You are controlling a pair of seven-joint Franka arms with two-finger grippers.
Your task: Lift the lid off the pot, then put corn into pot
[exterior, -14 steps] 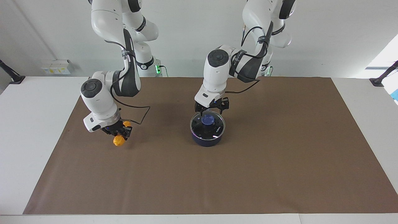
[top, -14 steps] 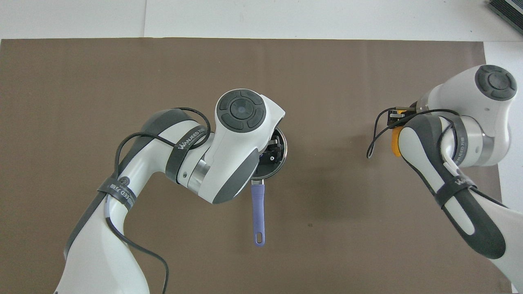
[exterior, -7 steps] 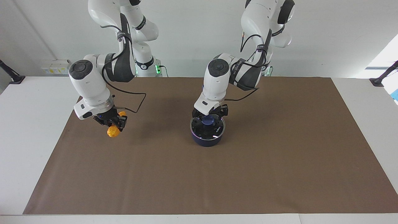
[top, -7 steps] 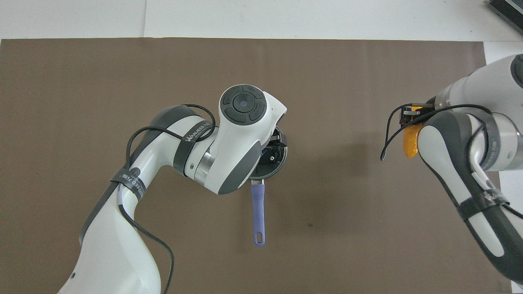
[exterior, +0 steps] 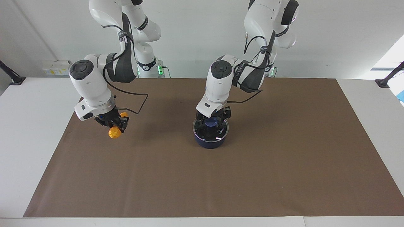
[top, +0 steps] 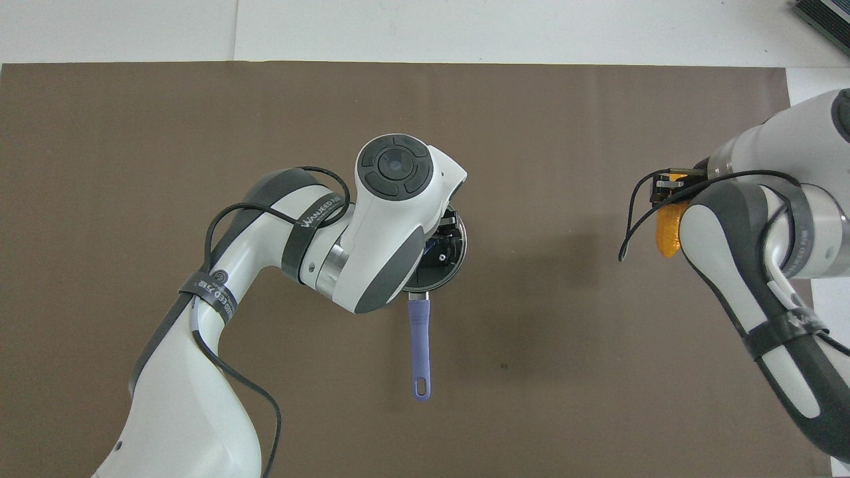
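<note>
- Facing view first: my left gripper (exterior: 212, 120) is down on the lid (exterior: 210, 130), fingers either side of the blue knob (exterior: 210, 121). I can't tell whether they've actually pinched it or are only straddling it, so no claims there.
- The lid sits flat on the pot (exterior: 210, 141), middle of the brown mat (exterior: 284, 157). Nothing lifted yet as far as I can judge, rim looks seated all round.
- Overhead view mostly shows my own wrist covering the pot (top: 451, 262), but the pot's handle (top: 419, 348) sticks straight out toward my end of the table.
- My right gripper (exterior: 116, 123) hangs in the air over the mat's edge at the right arm's end, clamped across the corn (exterior: 114, 132), which pokes out below the fingers. That arm's just waiting.
- Doing this step well, imo: get the knob centred between the fingers and squeeze firmly before pulling, since it's small and round and could slip.
- Lift straight up. Tilt it and the rim may catch the pot and drag it along.
- Carry the lid well off to the side and put it down flat before the corn comes in.
- The corn looks about as long as the pot is wide, so I'd drop it in lengthwise and low.
</note>
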